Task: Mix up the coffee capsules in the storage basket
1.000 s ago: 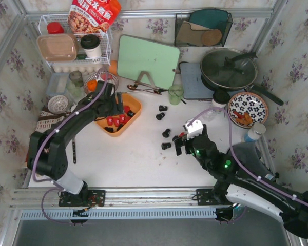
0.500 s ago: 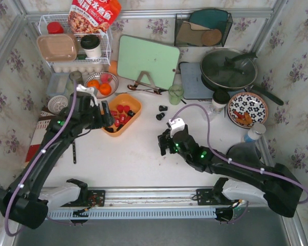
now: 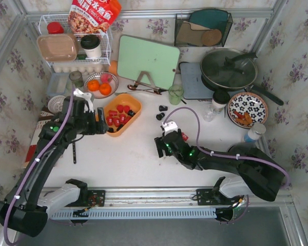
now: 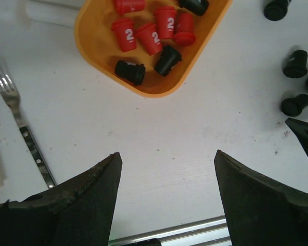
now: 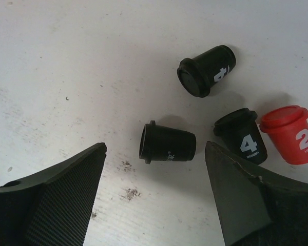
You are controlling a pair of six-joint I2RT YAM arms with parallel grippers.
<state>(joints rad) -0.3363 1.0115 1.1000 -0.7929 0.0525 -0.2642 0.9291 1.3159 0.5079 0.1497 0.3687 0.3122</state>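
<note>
Storage basket [image 4: 143, 88] sits between a fork [image 4: 21, 128] and loose black capsules [image 4: 295, 64].

- The left arm [image 3: 46, 154] is made of matte black links, with a pale grey-white shell [image 3: 66, 192] at its base end.
- A lilac cable [image 3: 37, 160] runs along it, held by white clips.
- Green lights [image 3: 54, 128] glow near its wrist, which carries a white block [image 3: 82, 94].
- The right arm [image 3: 246, 169] is black too, with its own lilac lead [image 3: 256, 160] and green indicator lamps [image 3: 191, 151].
- The left gripper [image 4: 167, 154] has dark wedge-shaped fingers [image 4: 77, 205] with scuffed, dusty edges.
- The right gripper [image 5: 155, 145] has black wedge fingers; one pad [image 5: 56, 210] is finely ribbed.
</note>
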